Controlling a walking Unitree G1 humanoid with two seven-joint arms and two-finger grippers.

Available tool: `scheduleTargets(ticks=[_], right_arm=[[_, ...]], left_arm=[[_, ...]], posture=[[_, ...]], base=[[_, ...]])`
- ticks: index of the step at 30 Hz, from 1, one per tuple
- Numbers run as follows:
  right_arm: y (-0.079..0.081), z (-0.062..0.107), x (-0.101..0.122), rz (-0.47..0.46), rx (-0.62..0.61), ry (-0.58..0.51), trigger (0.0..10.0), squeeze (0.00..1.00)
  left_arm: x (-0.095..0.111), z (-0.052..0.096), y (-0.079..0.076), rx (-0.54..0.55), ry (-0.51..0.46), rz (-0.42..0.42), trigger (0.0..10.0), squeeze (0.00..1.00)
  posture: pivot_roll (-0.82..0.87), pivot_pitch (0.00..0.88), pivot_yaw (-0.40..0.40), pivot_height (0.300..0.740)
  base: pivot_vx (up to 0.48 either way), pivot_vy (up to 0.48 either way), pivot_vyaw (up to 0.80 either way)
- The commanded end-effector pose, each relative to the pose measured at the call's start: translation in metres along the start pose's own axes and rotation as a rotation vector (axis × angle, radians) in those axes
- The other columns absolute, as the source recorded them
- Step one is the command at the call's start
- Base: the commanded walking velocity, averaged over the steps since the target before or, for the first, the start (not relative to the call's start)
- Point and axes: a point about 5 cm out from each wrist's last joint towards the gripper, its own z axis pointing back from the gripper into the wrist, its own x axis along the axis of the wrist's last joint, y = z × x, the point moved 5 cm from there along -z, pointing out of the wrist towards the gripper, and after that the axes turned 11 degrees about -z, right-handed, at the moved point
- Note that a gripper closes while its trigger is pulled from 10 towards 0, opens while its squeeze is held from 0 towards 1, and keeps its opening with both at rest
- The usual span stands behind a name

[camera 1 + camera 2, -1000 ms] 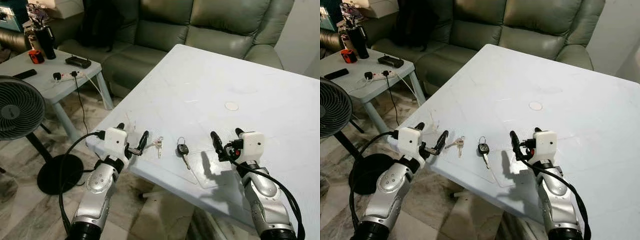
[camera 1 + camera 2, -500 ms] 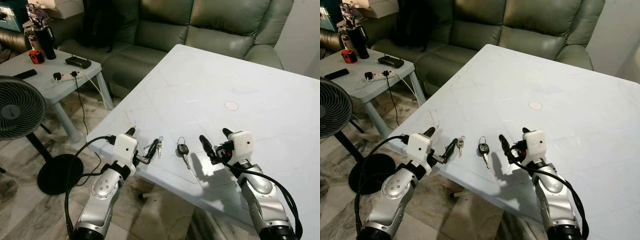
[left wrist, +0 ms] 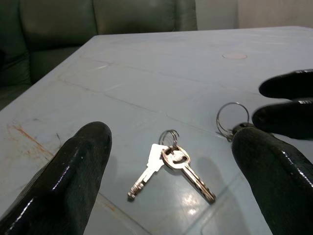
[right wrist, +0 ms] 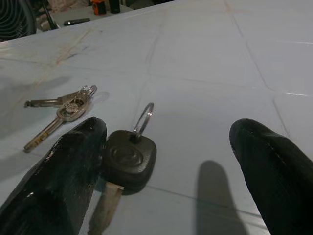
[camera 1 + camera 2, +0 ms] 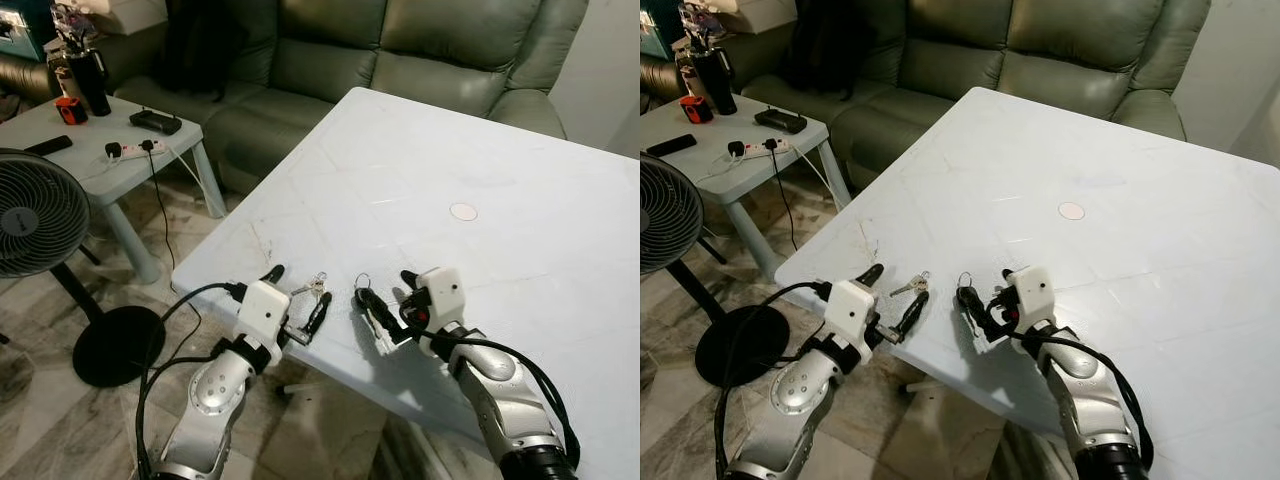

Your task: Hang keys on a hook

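On the white table near its front edge, the silver keys lie between the left gripper's spread fingers, untouched; beside them the black-headed car key touches one finger of the right gripper, also spread apart.

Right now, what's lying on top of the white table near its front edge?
On the white table lie a pair of silver keys and a black-headed car key; its blade is partly covered by the right gripper.

A home living room: green leather sofa, side table, standing fan.
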Motion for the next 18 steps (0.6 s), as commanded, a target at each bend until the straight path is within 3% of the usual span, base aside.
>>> scheduleTargets(ticks=[1, 18], right_arm=[[0.010, -0.004, 0.008, -0.015, 0.036, -0.023, 10.0, 0.00], [0.039, -0.026, 0.017, -0.110, 0.060, -0.061, 10.0, 0.00]], left_arm=[[0.003, 0.001, -0.002, -0.015, -0.007, -0.020, 10.0, 0.00], [0.003, 0.001, -0.003, -0.003, 0.004, -0.013, 10.0, 0.00]], posture=[[0.03, 0.081, -0.033, 0.740], [0.04, 0.093, -0.038, 0.740]], base=[[0.000, 0.000, 0.00], [0.000, 0.000, 0.00]])
